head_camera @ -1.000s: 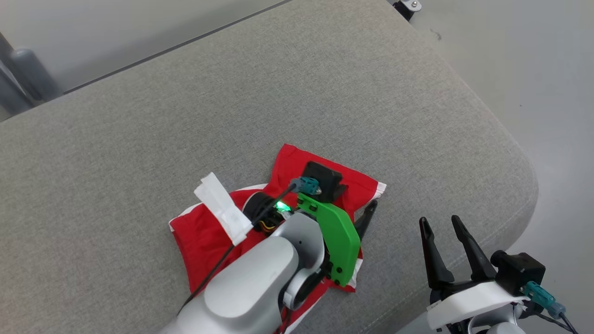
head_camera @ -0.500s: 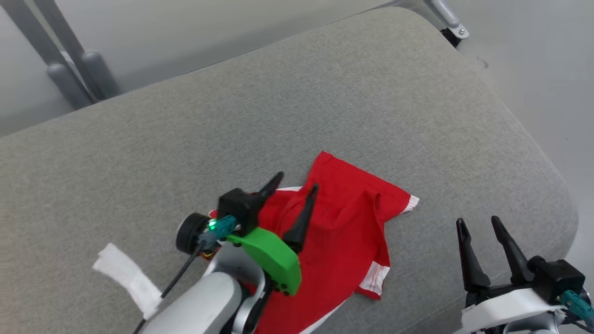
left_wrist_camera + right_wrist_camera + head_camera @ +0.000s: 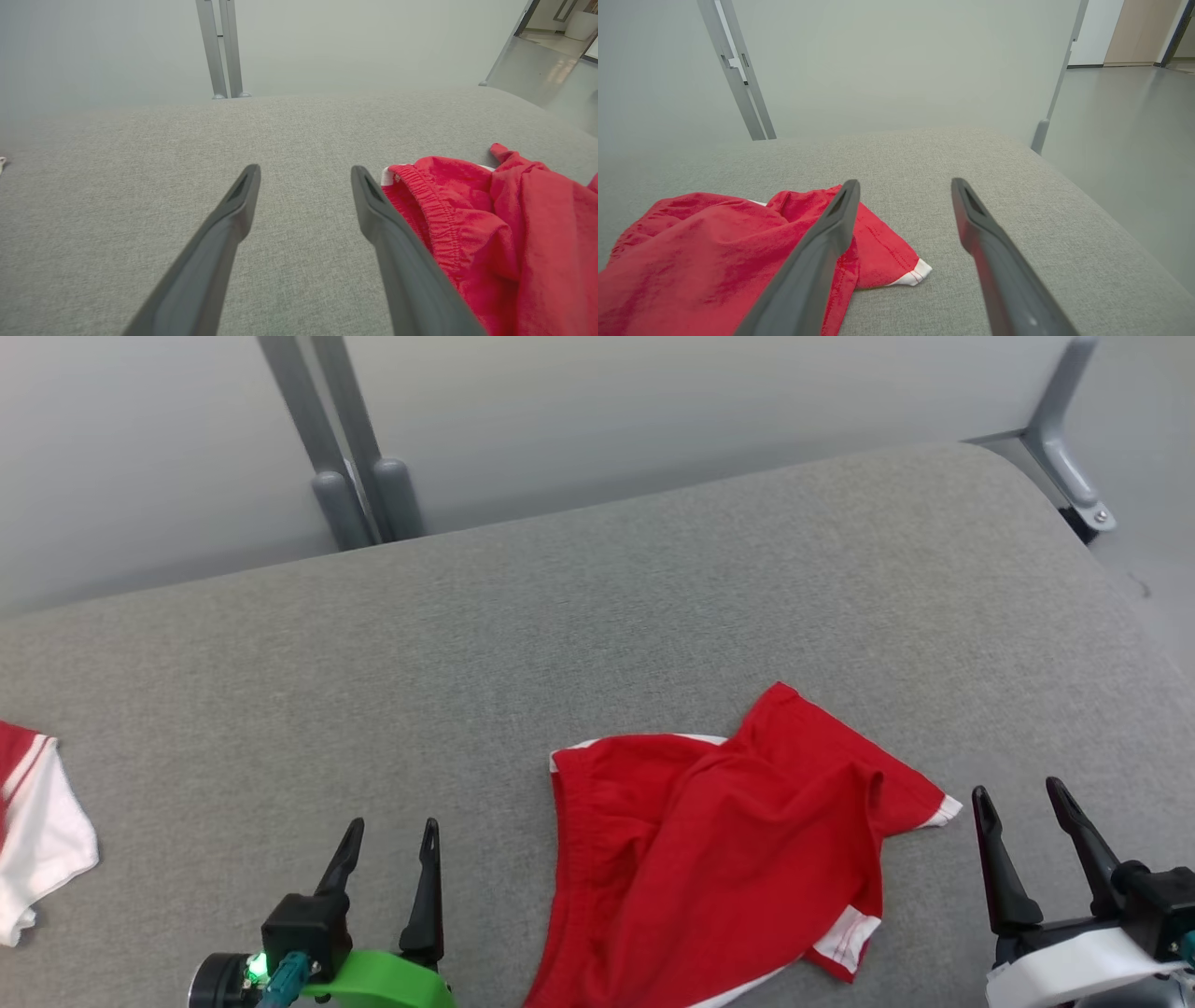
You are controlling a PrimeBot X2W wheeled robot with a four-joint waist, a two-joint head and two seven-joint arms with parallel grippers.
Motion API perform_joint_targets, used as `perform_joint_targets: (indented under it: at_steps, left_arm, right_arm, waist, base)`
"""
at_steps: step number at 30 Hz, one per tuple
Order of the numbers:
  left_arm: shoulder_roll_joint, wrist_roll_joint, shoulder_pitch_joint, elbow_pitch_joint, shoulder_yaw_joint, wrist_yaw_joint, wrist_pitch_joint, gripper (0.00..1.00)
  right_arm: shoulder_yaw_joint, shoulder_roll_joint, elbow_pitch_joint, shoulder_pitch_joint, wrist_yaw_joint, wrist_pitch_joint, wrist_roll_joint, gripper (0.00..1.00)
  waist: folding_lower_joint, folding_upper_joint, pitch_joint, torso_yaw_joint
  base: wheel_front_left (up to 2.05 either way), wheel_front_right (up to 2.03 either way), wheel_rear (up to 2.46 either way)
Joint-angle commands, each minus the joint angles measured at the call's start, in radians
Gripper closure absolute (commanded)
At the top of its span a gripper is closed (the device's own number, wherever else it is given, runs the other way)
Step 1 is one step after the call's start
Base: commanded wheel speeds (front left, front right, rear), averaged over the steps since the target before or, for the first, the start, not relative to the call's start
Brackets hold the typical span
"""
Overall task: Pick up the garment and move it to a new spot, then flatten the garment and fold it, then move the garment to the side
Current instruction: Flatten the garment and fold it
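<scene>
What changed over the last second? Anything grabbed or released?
The left gripper pulled back off the red garment and now sits open to its left, holding nothing. The head camera swung too. The right gripper stayed open and empty; the garment still lies crumpled on the grey cushion.

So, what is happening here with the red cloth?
A two-armed robot is working on red shorts that lie crumpled on a grey cushion. Both the left gripper and the right gripper are open and empty, one on each side of the shorts. The shorts are not yet flat or folded. Another red and white garment lies far left.
</scene>
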Motion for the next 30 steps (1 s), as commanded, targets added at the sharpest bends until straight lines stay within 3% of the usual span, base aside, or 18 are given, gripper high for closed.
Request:
perform_joint_targets:
  at_steps: [1, 6, 15, 19, 23, 30]
  left_arm:
    - [-0.004, 0.041, 0.028, -0.022, 0.035, -0.020, -0.009, 0.00]
    - [-0.043, 0.141, 0.140, -0.035, 0.155, -0.100, -0.007, 0.00]
    - [-0.152, 0.276, 0.270, -0.019, 0.414, -0.344, -0.007, 0.00]
    - [-0.196, 0.329, 0.290, -0.004, 0.508, -0.421, -0.007, 0.00]
    - [-0.230, 0.379, 0.297, -0.004, 0.576, -0.466, -0.007, 0.00]
    - [-0.251, 0.412, 0.301, 0.002, 0.644, -0.497, -0.007, 0.00]
  right_arm:
    - [0.001, -0.006, 0.007, 0.017, 0.000, -0.003, -0.009, 0.00]
    - [0.010, -0.002, 0.025, 0.030, 0.000, -0.003, -0.024, 0.00]
    - [0.015, 0.036, 0.056, 0.044, 0.000, -0.003, -0.036, 0.00]
    - [0.011, 0.047, 0.066, 0.048, 0.000, -0.003, -0.037, 0.00]
    - [0.006, 0.053, 0.073, 0.053, 0.000, -0.003, -0.039, 0.00]
    - [0.004, 0.061, 0.078, 0.046, 0.000, -0.003, -0.042, 0.00]
  waist:
    - [0.0000, -0.0001, -0.069, 0.093]
    - [0.0000, -0.0001, -0.089, 0.141]
    - [0.0000, -0.0001, -0.115, 0.177]
    - [0.0000, -0.0001, -0.114, 0.178]
    - [0.0000, -0.0001, -0.109, 0.174]
    - [0.0000, -0.0001, -0.103, 0.168]
  base:
    - [0.00, 0.00, 0.00]
    - [0.00, 0.00, 0.00]
    - [0.00, 0.00, 0.00]
    - [0.00, 0.00, 0.00]
    - [0.00, 0.00, 0.00]
    - [0.00, 0.00, 0.00]
